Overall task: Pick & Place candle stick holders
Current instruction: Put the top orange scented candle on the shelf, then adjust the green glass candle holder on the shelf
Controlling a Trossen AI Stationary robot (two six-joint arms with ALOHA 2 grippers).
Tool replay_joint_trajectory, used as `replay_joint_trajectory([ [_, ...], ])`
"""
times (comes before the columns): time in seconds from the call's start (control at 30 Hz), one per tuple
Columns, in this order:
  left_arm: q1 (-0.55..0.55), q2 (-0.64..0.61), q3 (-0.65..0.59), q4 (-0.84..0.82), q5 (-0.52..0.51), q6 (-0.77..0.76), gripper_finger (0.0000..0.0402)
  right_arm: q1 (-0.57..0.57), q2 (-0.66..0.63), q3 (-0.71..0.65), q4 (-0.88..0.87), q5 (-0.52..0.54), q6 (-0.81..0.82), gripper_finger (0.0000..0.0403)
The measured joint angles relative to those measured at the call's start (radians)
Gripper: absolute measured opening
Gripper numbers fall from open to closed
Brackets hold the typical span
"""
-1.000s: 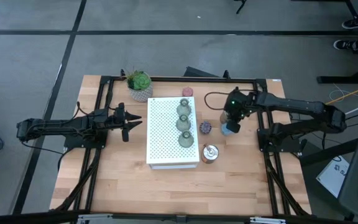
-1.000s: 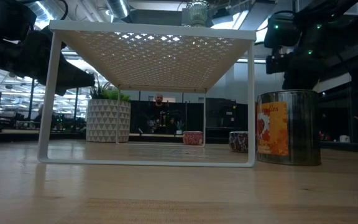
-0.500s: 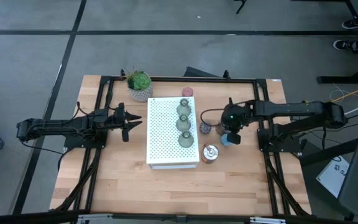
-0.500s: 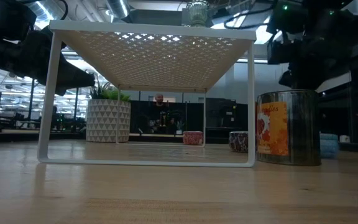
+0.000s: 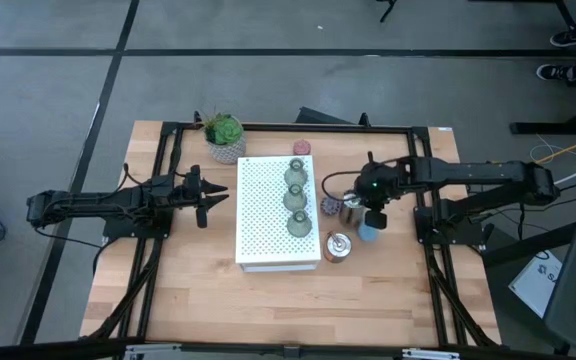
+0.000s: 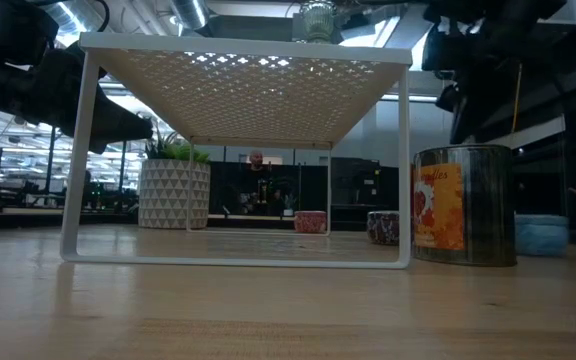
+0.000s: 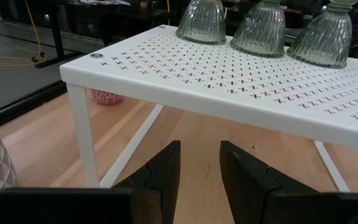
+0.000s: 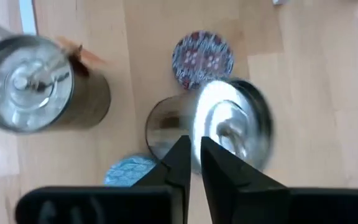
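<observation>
Low view shows a silvery tin holder point(image 6: 465, 205) with an orange-and-red label (its writing is too blurry to read) beside the white rack point(image 5: 278, 210). Right gripper point(image 5: 372, 199) holds another silvery holder point(image 8: 229, 127), fingers nearly together. Blue holder point(image 5: 368, 232) sits nearby.

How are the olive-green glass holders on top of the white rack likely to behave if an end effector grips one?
The three green glass holders are probably fragile and slick, being ribbed glass. Their bulbous bodies widen toward the base, so they likely stand steadily on the white perforated rack, but a narrow pinch might slide up the curve. Standing close together in a row, a nudged one may knock its neighbour.
</observation>
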Motion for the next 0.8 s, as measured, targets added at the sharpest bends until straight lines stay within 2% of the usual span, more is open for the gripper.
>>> replay_joint_trajectory([
  [0.17, 0.0, 0.0, 0.0, 0.0, 0.0, 0.0, 0.0107, 0.013, 0.017, 0.0, -0.051, -0.001, 0.049, 0.0042],
  [0.43, 0.0, 0.0, 0.0, 0.0, 0.0, 0.0, 0.0107, 0.035, 0.019, 0.0, -0.041, -0.012, 0.072, 0.0043],
  [0.6, 0.0, 0.0, 0.0, 0.0, 0.0, 0.0, 0.0107, 0.035, 0.016, 0.018, 0.049, 0.021, 0.001, 0.0044],
  [0.8, 0.0, 0.0, 0.0, 0.0, 0.0, 0.0, 0.0107, 0.009, 0.015, 0.053, 0.25, 0.151, -0.093, 0.0052],
])
